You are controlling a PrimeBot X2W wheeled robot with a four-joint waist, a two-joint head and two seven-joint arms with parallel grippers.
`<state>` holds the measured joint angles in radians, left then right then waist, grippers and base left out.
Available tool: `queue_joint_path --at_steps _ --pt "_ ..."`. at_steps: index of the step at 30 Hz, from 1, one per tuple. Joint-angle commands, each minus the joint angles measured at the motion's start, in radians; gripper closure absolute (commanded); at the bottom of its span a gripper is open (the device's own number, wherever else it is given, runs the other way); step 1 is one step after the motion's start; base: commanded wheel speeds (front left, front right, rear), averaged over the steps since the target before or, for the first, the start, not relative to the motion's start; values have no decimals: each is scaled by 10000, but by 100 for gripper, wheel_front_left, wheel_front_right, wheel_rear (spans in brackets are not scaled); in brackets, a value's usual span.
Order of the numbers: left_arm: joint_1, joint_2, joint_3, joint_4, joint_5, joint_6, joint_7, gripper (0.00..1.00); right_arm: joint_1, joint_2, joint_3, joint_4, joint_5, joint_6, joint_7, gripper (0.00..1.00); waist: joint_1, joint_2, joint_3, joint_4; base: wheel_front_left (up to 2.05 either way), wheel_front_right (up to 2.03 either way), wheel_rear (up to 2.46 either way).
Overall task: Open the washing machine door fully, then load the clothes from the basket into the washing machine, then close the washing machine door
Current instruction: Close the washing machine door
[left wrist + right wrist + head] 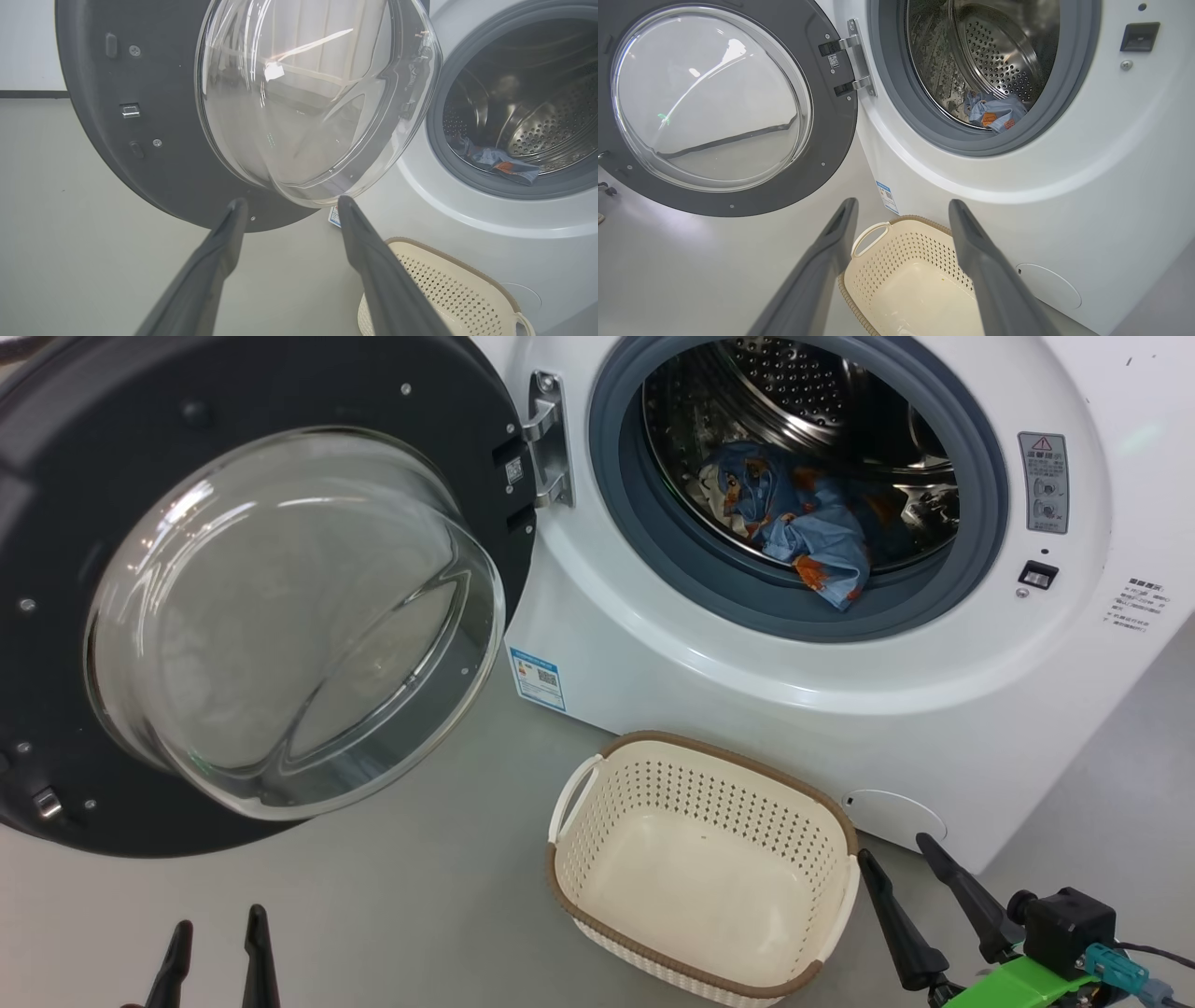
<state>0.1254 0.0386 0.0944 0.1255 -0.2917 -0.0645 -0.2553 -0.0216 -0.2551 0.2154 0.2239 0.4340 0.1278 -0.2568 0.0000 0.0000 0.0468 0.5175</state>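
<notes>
The washing machine door (pixel 271 607) (pixel 299 102) (pixel 710 102) stands swung wide open to the left of the white washing machine (pixel 840 672) (pixel 1087 163). Blue printed clothes (pixel 794 523) (pixel 495 161) (pixel 994 114) lie in the steel drum, one corner draped over the grey gasket. The cream basket (pixel 700 868) (pixel 448 289) (pixel 910 270) sits on the floor before the machine with nothing inside. My left gripper (pixel 217 933) (pixel 289 205) is open, low at the left, below the door. My right gripper (pixel 896 859) (pixel 901 207) is open beside the basket's right end.
Grey floor (pixel 373 896) spreads around the basket and under the door. A round cap (pixel 892 817) sits low on the machine's front, just behind my right gripper. A blue label (pixel 537 677) marks the machine's lower left corner.
</notes>
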Motion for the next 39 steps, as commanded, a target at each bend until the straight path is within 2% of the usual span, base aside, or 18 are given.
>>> queue_joint_path --at_steps 1,8,9,10,11,12,13,18,21,24,29,33,39 --pt "-154 116 303 -332 -138 97 -65 0 -315 -159 236 -190 70 29 -49 0 0 0 13 6 0 0 0" --pt "-161 116 387 -706 -460 123 -65 0 -372 -203 301 -164 114 29 -49 0 0 0 6 3 0 0 0" --pt "-197 116 460 -844 -614 92 -65 5 -362 -201 291 -167 117 29 -49 0 0 0 -11 -3 0 0 0" --pt "-231 116 542 -992 -715 29 -65 53 -342 -189 270 -174 117 29 -49 0 0 0 -24 -12 0 0 0" --pt "-292 116 654 -1166 -724 -57 -65 71 -316 -173 236 -187 113 29 -49 0 0 0 -27 -21 0 0 0" --pt "-379 116 826 -1364 -681 -135 -65 97 -277 -156 201 -208 105 29 -49 0 0 0 -26 -28 0 0 0" --pt "-481 127 1008 -1565 -632 -210 -65 100 -233 -135 169 -227 92 29 -49 0 0 0 -24 -36 0 0 0" --pt "-1447 643 2116 -2490 -779 -521 -65 100 -35 -18 -77 -307 33 29 -49 0 0 0 52 -160 0 0 0" --pt "-2304 1160 2871 -2760 -1287 -607 -65 100 63 50 -221 -332 0 29 -49 0 0 0 63 -294 0 0 0" --pt "-3174 1844 3590 -2432 -2140 -646 -65 100 98 103 -295 -355 -16 29 -49 0 0 0 86 -492 0 0 0" --pt "-4423 3324 4128 -825 -3771 -657 -65 100 130 213 -453 -414 -46 29 -49 0 0 0 142 -815 0 0 0" --pt "-5605 4368 4469 997 -5276 -659 196 100 140 268 -529 -439 -68 29 -49 0 0 0 198 -977 0 0 0" --pt "-6953 5950 3827 3690 -6398 -660 1883 100 86 309 -573 -456 -101 29 -49 0 0 0 320 -1145 0 0 0"
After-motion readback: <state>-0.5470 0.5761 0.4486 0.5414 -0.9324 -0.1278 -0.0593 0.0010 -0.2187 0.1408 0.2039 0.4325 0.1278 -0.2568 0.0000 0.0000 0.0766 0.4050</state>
